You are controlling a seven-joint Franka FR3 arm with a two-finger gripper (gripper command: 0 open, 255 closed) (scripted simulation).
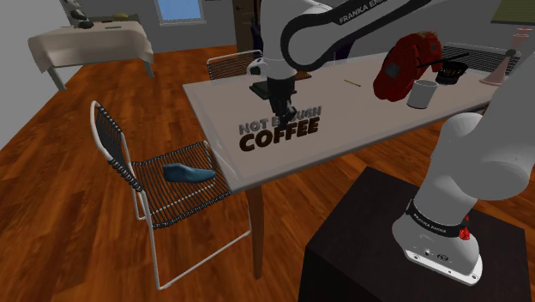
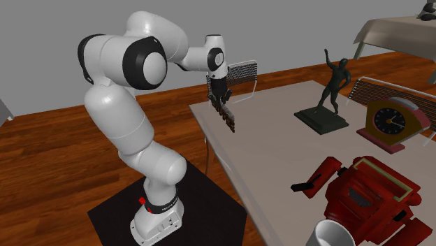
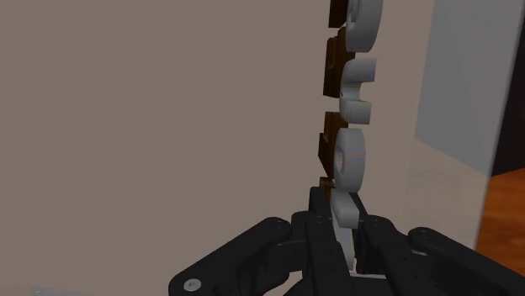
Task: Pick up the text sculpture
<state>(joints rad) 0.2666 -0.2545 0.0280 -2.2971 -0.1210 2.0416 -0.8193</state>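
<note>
Text sculpture (image 1: 279, 135) stands on table (image 1: 369, 120), near the edge facing the chair (image 1: 163, 184). End effector (image 1: 277, 105) is directly above it, fingers closed on a white upper-row letter (image 3: 347, 160). Long axis runs crosswise to the fingers, so the grip spans the thin face. Judged: a straight vertical lift comes next.

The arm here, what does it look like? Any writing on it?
The arm is made of rounded white shells with dark joints. "FRANKA" is printed in black on one segment, and a black band circles its base. The gripper is all black and two-fingered.
</note>
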